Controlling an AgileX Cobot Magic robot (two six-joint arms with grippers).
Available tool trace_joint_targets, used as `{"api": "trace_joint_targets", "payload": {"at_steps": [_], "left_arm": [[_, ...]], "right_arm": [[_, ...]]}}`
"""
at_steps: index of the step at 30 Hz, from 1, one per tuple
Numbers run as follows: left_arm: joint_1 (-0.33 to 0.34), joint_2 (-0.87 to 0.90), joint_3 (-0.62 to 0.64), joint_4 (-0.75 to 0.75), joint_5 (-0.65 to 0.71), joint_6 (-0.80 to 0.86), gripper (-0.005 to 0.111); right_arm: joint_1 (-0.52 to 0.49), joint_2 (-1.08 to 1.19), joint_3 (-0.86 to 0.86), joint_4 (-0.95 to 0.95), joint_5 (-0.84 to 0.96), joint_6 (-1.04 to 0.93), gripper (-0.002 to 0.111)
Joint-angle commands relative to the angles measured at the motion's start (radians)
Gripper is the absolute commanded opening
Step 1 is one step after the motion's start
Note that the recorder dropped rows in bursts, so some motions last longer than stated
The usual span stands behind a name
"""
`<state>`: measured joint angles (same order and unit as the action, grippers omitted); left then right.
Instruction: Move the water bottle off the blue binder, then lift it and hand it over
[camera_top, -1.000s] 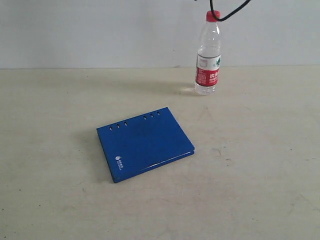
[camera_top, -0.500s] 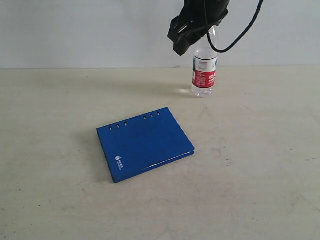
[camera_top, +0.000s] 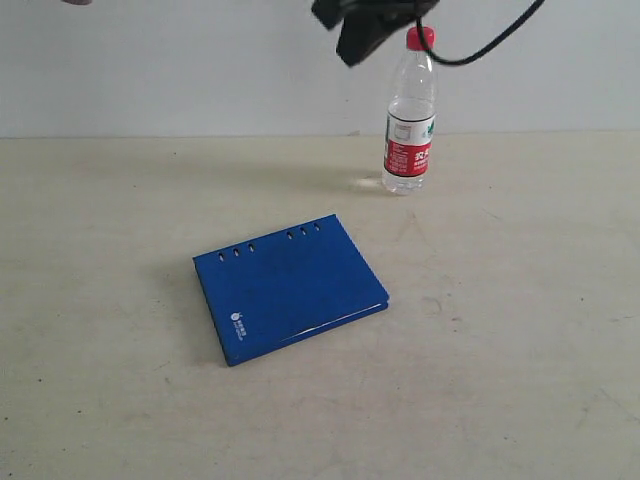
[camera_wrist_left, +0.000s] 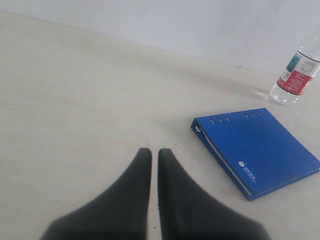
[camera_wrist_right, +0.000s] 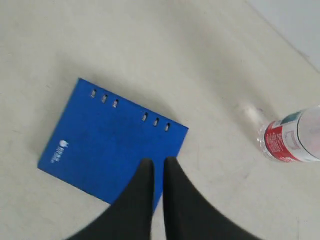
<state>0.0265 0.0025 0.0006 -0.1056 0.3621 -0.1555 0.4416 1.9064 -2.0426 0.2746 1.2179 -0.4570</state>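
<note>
The water bottle (camera_top: 410, 118) stands upright on the table at the back right, clear with a red cap and red-and-white label, apart from the blue binder (camera_top: 288, 287), which lies flat and closed near the middle. The bottle (camera_wrist_left: 297, 74) and binder (camera_wrist_left: 257, 148) also show in the left wrist view, and both show in the right wrist view: bottle (camera_wrist_right: 292, 139), binder (camera_wrist_right: 110, 142). My right gripper (camera_wrist_right: 158, 161) is shut and empty, high above the binder's edge; its arm (camera_top: 368, 22) shows at the top of the exterior view. My left gripper (camera_wrist_left: 151, 152) is shut, empty, over bare table.
The beige table (camera_top: 520, 330) extends all around the binder and bottle. A pale wall (camera_top: 180, 60) runs behind the table's back edge. A black cable (camera_top: 495, 40) hangs from the right arm beside the bottle's cap.
The right arm came down in front of the bottle half a second ago and has since risen toward the top of the view. The bottle shifted slightly left. The binder has not moved.
</note>
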Motion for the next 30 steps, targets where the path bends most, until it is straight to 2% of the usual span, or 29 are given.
{"api": "trace_joint_targets", "payload": {"at_steps": [1,6,11,16,19,23,26,30], "left_arm": [[-0.005,-0.002,-0.001,-0.008,0.002,-0.008,0.004],[-0.005,-0.002,-0.001,-0.003,0.002,0.049,0.004],[-0.005,-0.002,-0.001,0.019,-0.017,0.174,0.004],[-0.005,-0.002,-0.001,0.106,-0.084,0.411,0.004],[-0.005,-0.002,-0.001,0.099,-0.165,0.434,0.004],[-0.005,-0.002,-0.001,-0.077,-0.267,0.29,0.004],[-0.005,-0.002,-0.001,-0.108,-0.287,0.263,0.004],[-0.005,-0.002,-0.001,-0.108,-0.287,0.263,0.004]], "right_arm": [[-0.002,-0.172,0.001,0.126,0.003,-0.004,0.0],[-0.002,-0.452,0.091,0.305,-0.024,-0.16,0.0],[-0.002,-0.754,0.313,0.292,-0.342,-0.24,0.0],[-0.002,-1.104,0.664,0.236,-0.591,-0.363,0.0],[-0.002,-1.31,0.893,0.121,-0.732,-0.304,0.0],[-0.002,-1.512,1.205,0.085,-0.99,-0.169,0.0],[-0.002,-1.547,1.39,0.085,-1.067,-0.104,0.0],[-0.002,-1.479,1.613,0.092,-1.124,0.03,0.0]]}}
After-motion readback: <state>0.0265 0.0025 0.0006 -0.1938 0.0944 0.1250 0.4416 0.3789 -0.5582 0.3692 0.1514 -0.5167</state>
